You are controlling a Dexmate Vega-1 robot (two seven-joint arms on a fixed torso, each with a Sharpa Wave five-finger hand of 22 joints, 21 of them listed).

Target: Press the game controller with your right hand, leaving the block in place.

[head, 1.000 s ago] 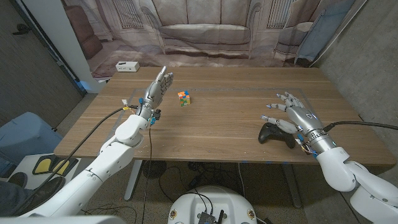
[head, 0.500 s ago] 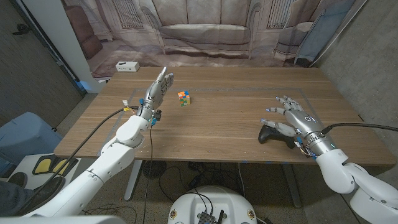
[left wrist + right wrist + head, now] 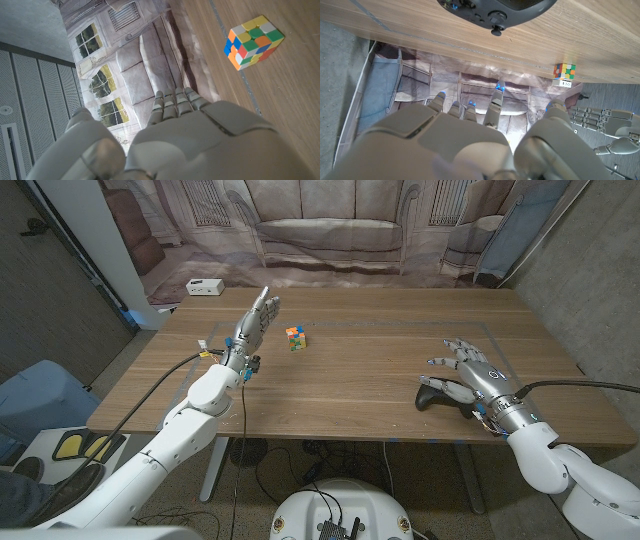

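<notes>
The right hand's (image 3: 478, 377) fingers (image 3: 448, 361) are spread wide and empty, poised over the controller (image 3: 440, 396), which lies near the table's (image 3: 360, 370) front edge; contact cannot be judged, though a press seems prepared. The left hand (image 3: 255, 320) is held raised, fingers straight and together, holding nothing, just beside the block (image 3: 294, 338) so it is left undisturbed

- Wooden table (image 3: 360, 395), plank grain, standing on dark floor with loose cables (image 3: 300, 460).
- Printed backdrop (image 3: 330, 225) behind: sofa, windows.
- Grey wall (image 3: 590, 270) at right.
- White box (image 3: 205, 287) at table's far-left corner.
</notes>
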